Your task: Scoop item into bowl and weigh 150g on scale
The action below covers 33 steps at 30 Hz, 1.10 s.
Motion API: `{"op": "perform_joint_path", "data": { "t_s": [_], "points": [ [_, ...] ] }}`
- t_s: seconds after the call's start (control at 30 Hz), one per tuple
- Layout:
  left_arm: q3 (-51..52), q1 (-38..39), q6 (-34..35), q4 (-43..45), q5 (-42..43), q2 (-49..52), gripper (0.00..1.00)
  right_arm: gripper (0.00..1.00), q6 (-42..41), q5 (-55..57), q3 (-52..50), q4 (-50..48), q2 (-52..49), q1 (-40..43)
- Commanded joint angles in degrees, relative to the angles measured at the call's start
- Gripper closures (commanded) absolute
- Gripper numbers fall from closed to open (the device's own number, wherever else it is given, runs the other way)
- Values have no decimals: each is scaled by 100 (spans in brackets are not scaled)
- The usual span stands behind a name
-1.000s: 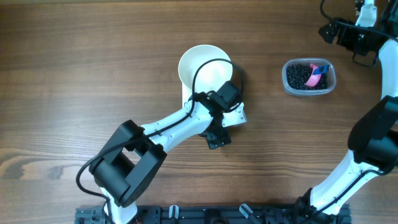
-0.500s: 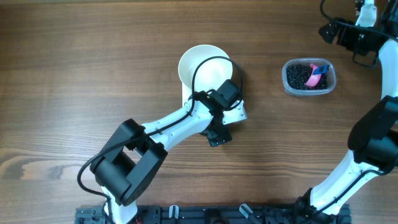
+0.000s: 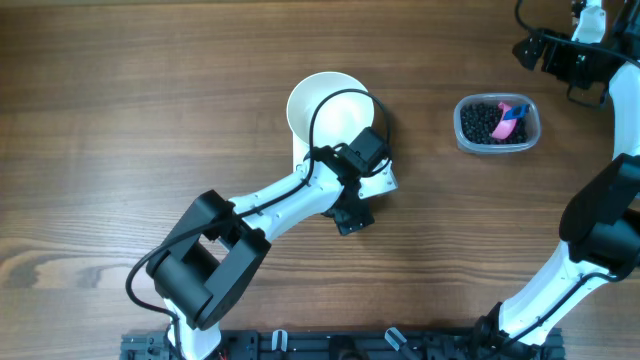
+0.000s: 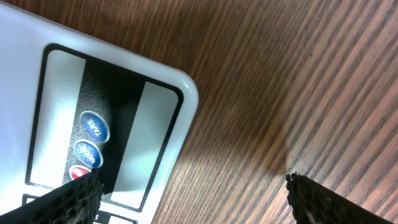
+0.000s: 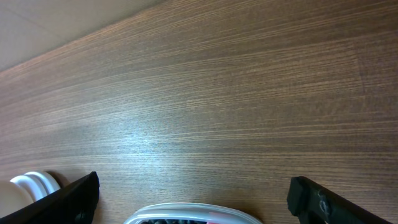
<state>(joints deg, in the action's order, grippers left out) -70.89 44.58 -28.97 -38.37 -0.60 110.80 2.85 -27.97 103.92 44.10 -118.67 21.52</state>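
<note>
On the tabletop, right of centre: small glossy black round beans heaped in a clear rounded-rectangular plastic tub, with a pink plastic scoop, part blue, lying on them.
Bowl and scale: the round plain white bowl looks empty. It appears to sit on the small white rectangular digital kitchen scale, but the left arm hides where they meet.
State of left jaws: spread wide and pinching nothing, low over the scale's corner, where the blue and red buttons show.
State of right jaws: spread wide and empty, near the tub's far side, touching neither tub nor scoop.
Handling, judged: each bean is hard, smooth and light, so it will roll and bounce, and the heap pours rather than lifts. Pinching single beans looks hopeless. Better to take the scoop by its handle end, which I cannot pick out from above, keep it level, and tip it low inside the bowl.
Risk: strays could scatter across the wood, and a knock to the bowl would upset the reading.
Stage, judged: no beans in the bowl yet.
</note>
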Motion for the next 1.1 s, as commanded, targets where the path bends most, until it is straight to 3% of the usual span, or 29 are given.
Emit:
{"op": "perform_joint_path", "data": {
  "t_s": [0.0, 0.57, 1.07],
  "points": [
    [155, -72, 245, -2, -81, 442, 0, 0, -4, 52, 98, -7, -70, -33],
    [111, 11, 302, 2, -299, 612, 0, 0, -4, 52, 98, -7, -70, -33],
    [52, 181, -391, -372, 33, 632, 0, 0, -4, 50, 98, -7, -70, -33]
  ]
}}
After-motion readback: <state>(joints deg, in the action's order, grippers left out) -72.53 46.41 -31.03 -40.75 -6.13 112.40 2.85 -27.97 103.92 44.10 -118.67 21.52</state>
